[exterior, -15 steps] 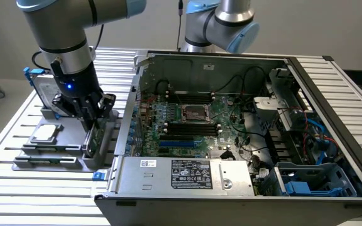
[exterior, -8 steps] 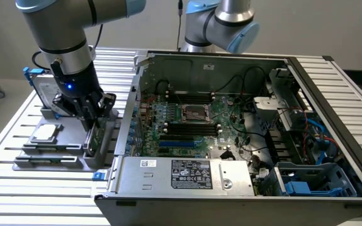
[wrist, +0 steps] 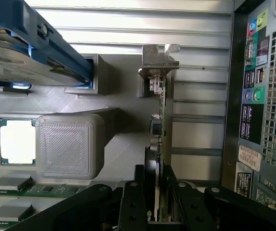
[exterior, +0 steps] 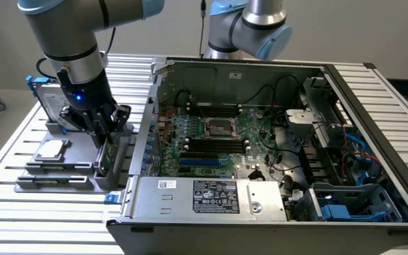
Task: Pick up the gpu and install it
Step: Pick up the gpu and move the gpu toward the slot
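1. Stands at 9 o'clock from the computer case (exterior: 374,106) in the exterior view, wrist plumb, end effector (exterior: 103,141) pointed straight down into the gray holder (exterior: 62,183) on the slatted tabletop (exterior: 19,218).
2. Pinches the graphics card (wrist: 160,130): black fingers (wrist: 133,202) pressed against both its faces, one on the dark cooler side and one on the green board side, around the middle of its length.
3. Grips that card where it stands: on edge in a slot of the holder, on the side nearest the case and outside it, with the bracket end against a holder post.
4. Covers only the far part of the card in the exterior view, leaving a good part in sight at 6 o'clock from the fingertips.
5. Runs out of the exterior view at 12 o'clock, upper links cropped; same for a second arm (exterior: 250,26) at 12 o'clock behind the case.
6. Shares the holder with a blue-framed hard drive (exterior: 44,95) at 10 o'clock from the end effector, a square chip (exterior: 53,150) at 9 o'clock and memory sticks (exterior: 55,179) at 7 o'clock.
7. Cannot tell whether the card's lower edge touches the floor of the slot, as the fingers and holder walls hide it.
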Available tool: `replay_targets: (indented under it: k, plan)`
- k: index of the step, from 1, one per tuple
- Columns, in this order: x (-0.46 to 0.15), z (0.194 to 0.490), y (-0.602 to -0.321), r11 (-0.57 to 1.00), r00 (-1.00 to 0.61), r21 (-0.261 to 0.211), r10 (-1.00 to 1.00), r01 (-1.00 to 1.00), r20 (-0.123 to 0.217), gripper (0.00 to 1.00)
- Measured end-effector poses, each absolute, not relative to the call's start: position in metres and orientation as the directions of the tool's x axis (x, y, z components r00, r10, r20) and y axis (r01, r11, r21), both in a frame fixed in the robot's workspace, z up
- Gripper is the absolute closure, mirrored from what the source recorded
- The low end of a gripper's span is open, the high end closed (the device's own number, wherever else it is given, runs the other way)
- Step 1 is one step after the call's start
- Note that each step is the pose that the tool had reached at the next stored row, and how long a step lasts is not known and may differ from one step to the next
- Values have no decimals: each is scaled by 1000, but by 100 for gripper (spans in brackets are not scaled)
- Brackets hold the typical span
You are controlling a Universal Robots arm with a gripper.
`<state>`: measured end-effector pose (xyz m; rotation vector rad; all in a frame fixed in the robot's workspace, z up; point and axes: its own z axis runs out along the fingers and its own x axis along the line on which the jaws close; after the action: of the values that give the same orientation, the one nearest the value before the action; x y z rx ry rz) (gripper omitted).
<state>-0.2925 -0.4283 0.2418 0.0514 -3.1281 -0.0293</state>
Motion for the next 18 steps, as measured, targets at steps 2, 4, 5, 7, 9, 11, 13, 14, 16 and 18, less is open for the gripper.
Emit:
replay_targets:
  k: [2, 4, 5, 7, 9, 11, 13, 14, 16, 18]
  plan:
    - [-293, 242, -428, 999, -999, 20, -33, -33, 13, 73]
    - [-293, 242, -428, 999, -999, 26, -33, -33, 12, 73]
    - [-292, 242, -428, 999, -999, 32, -33, -33, 12, 73]
    - [-293, 242, -428, 999, -999, 43, -33, -33, 12, 73]
    - [-293, 243, -428, 998, -999, 53, -33, -33, 11, 73]
    - [-293, 244, -428, 998, -999, 59, -33, -33, 11, 73]
    - [-293, 246, -428, 998, -999, 63, -33, -33, 11, 73]
    - [-293, 247, -428, 997, -999, 64, -33, -33, 11, 73]
    - [-293, 249, -428, 997, -999, 67, -33, -33, 11, 73]
    - [-293, 251, -428, 997, -999, 70, -34, -33, 11, 73]
